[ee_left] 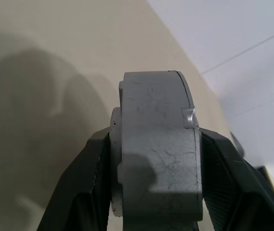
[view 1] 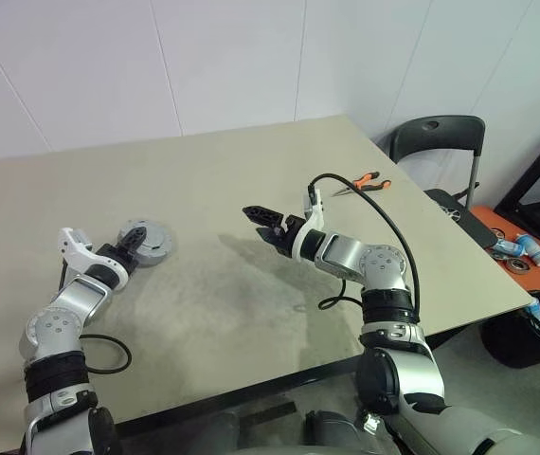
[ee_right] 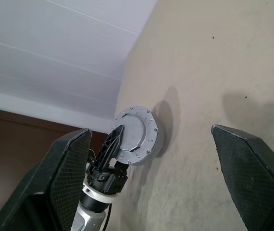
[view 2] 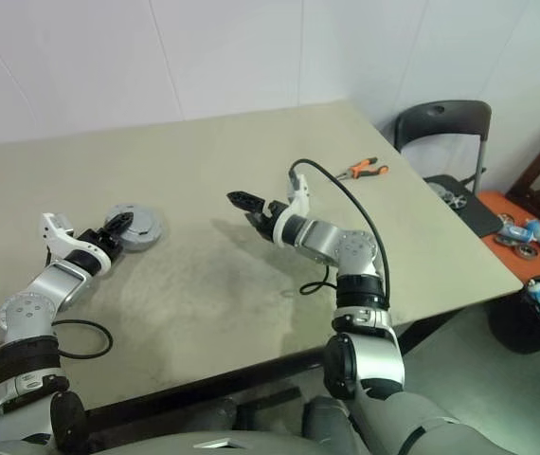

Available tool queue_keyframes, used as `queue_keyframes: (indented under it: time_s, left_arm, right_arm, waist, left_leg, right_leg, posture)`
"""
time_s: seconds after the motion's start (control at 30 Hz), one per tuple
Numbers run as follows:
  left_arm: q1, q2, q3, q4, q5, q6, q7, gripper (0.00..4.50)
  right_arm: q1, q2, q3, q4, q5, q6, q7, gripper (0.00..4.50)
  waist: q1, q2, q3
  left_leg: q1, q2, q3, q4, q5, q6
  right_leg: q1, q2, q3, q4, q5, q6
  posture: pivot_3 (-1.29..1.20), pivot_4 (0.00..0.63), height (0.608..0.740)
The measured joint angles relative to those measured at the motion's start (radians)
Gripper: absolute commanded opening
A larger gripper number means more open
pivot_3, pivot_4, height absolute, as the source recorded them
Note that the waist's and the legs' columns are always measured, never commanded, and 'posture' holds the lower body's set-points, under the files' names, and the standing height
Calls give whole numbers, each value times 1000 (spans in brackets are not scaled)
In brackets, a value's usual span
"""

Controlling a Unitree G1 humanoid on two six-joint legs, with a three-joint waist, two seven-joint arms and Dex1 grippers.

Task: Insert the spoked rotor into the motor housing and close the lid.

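Now the left gripper (view 1: 135, 248) is clamped on the motor housing (view 1: 147, 239), one black finger on each side of the squat grey cylinder; the left wrist view shows the housing's curved grey wall (ee_left: 158, 154) wedged between the two fingers (ee_left: 86, 187), with the lid's edge running along one side of it; the lid (ee_right: 136, 136) sits closed on the housing, its round grey face with small holes around the rim turned toward the right wrist camera; the housing is low over the left part of the desk (view 1: 213, 180), and whether it rests on the surface or is just above it cannot be told; the spoked rotor is not to be made out separately, the housing being capped. The right gripper (view 1: 262, 224) is held above the middle of the desk, well apart from the housing, its two fingers spread wide with nothing between them; it points toward the left arm. Orange-handled pliers (view 1: 365, 182) lie near the far right corner of the desk; a dark chair (view 1: 438, 142) stands beyond that corner; a black cable (view 1: 384, 218) loops over the right forearm.
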State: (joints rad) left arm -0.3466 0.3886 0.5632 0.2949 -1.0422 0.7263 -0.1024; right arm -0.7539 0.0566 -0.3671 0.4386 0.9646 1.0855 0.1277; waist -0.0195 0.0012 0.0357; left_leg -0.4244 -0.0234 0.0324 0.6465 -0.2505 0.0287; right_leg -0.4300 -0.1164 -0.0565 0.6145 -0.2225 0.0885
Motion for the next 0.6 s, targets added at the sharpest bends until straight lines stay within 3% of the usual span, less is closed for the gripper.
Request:
queue_keyframes:
  time_s: [0.3, 0.53, 0.6]
  left_arm:
    - [21, 3, 10, 3, 39, -3, -26, 2347]
    - [26, 4, -1, -11, 113, -33, -29, 4421]
    - [29, 17, -10, -10, 131, -7, -28, 4421]
  right_arm:
    - [0, 0, 1, -1, -7, 1, 3, 4161]
    - [0, 2, 1, -1, -10, 0, 5, 4205]
    - [0, 2, 1, -1, -11, -1, 5, 4205]
  waist:
    - [1, 0, 0]
    - [0, 0, 0]
    - [0, 0, 0]
  left_leg:
    - [0, 0, 0, 0, 0, 0]
    - [0, 0, 0, 0, 0, 0]
    - [0, 0, 0, 0, 0, 0]
  right_leg:
    - [0, -1, 0, 0, 0, 0]
    - [0, -1, 0, 0, 0, 0]
    - [0, -1, 0, 0, 0, 0]
  posture:
    - [0, 0, 740]
    - [0, 0, 740]
    - [0, 0, 740]
